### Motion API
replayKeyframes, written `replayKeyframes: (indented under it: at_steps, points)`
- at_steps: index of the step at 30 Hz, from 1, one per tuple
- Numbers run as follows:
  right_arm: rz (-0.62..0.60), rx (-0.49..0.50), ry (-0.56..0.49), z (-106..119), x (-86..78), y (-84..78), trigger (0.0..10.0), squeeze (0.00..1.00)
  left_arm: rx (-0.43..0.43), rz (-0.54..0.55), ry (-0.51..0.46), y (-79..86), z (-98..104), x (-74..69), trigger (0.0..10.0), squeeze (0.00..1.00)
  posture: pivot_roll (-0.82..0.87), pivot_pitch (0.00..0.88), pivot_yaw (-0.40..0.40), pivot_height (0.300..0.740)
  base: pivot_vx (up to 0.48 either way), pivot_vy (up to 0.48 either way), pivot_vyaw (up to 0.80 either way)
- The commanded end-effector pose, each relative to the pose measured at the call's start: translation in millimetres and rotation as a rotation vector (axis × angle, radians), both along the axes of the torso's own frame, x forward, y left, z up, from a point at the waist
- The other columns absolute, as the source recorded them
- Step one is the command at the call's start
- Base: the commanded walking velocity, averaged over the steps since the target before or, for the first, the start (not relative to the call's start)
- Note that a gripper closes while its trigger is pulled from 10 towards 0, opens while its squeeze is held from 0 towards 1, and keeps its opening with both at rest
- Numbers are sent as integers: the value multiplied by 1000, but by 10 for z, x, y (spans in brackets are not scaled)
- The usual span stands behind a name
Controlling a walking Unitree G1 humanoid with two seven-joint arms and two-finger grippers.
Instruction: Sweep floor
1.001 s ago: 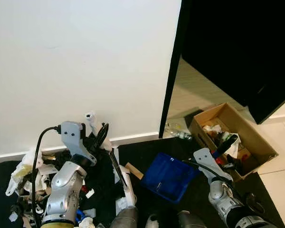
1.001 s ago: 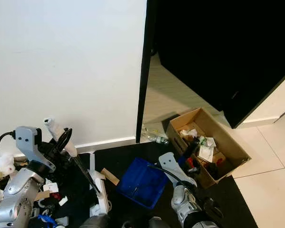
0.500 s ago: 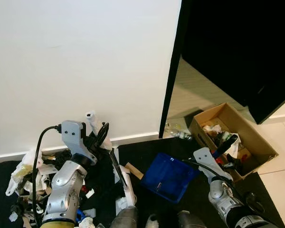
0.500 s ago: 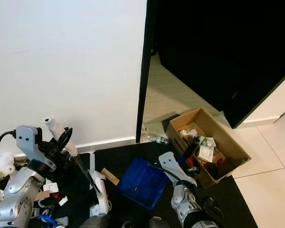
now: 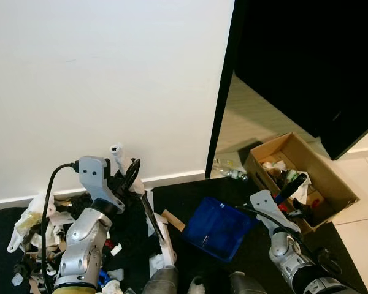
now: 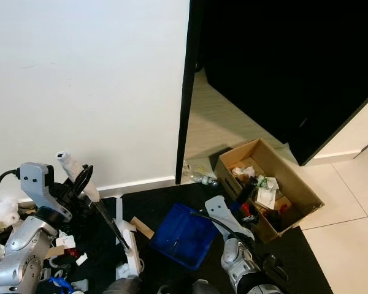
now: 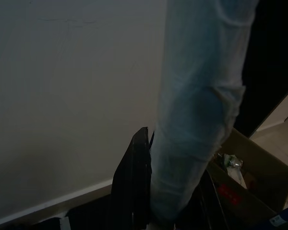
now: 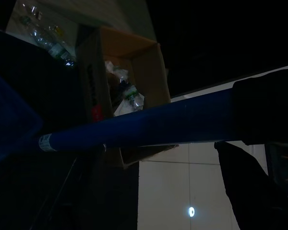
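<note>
The left gripper (image 5: 127, 176) is closed around the white broom handle (image 5: 118, 154), and the right gripper (image 5: 292, 187) clamps the dustpan's blue handle (image 8: 134, 125), with the blue dustpan (image 5: 219, 228) on the dark floor (image 5: 190, 196) between the litter pile (image 5: 40, 223) and the cardboard box (image 5: 297, 177). I think short strokes toward the pan's flat mouth work best. No writing is readable; a small label on the blue handle is too blurred.

Left of the left tool (image 5: 130, 173), the dark floor mat (image 5: 190, 193) is crowded with white and mixed litter (image 5: 34, 223). A white wall (image 5: 110, 86) closes off the space just beyond it. Between the two tools, the blue dustpan (image 5: 218, 228) occupies the mat. Beyond the right tool (image 5: 296, 182), an open cardboard box (image 5: 331, 177) of rubbish stands; pale tiled floor (image 5: 365, 236) is left free on its far side.
</note>
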State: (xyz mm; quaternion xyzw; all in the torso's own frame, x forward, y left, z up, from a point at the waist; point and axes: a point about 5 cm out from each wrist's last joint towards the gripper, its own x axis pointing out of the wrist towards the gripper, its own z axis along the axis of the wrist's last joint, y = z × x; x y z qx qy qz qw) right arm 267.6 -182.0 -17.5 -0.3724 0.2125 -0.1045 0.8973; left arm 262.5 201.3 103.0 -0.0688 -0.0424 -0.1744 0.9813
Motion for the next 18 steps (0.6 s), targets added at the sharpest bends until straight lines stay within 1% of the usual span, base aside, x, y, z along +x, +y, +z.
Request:
replayKeyframes:
  at_steps: [1,18]
  points:
    - [-9,3,19,-45,-56,-29,10000,0,-16,-5,-17,-41,10,-15,10000,8,226,147,-21,740,0,0,0]
    - [-9,3,21,-45,-55,-35,10000,0,-14,-4,-17,-40,6,-12,10000,12,234,139,-27,740,0,0,0]
